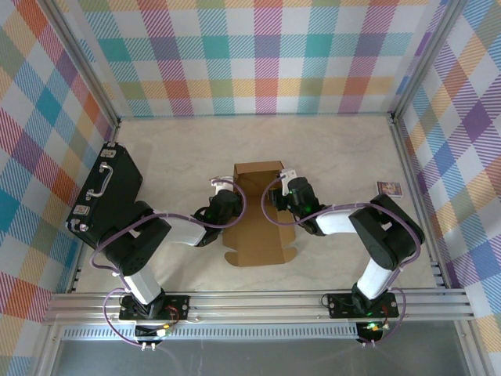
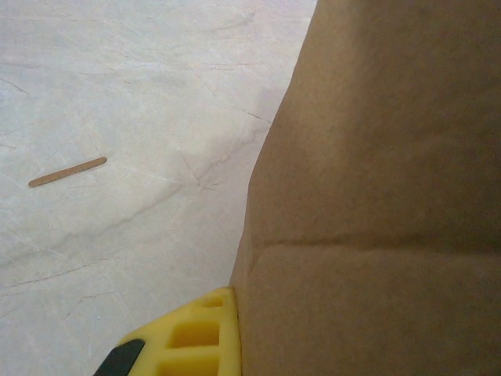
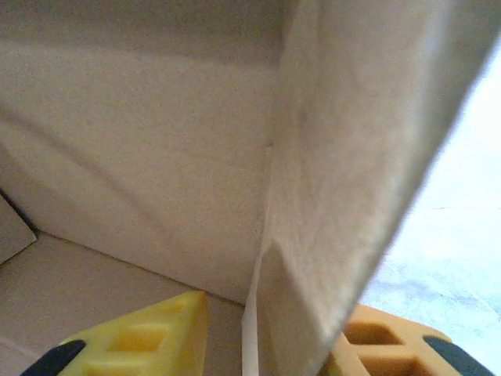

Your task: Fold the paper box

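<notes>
Well, the plain brown corrugated cardboard box (image 1: pixel 258 231) sits in the middle of the pale marbled surface (image 1: pixel 337 149), between the two arms. Its far walls seem raised and its near flaps lie flat. The left claw (image 1: pixel 229 202) is closed, apparently pinching the left wall; one yellow finger (image 2: pixel 188 337) presses against the wall's outside. The right claw (image 3: pixel 274 333) stands open, straddling the right wall without clamping it. I'd judge the board light, stiff across its panels, willing to bend only at the creases, and easily crushed. It is best held low on a wall, close to a fold.
</notes>
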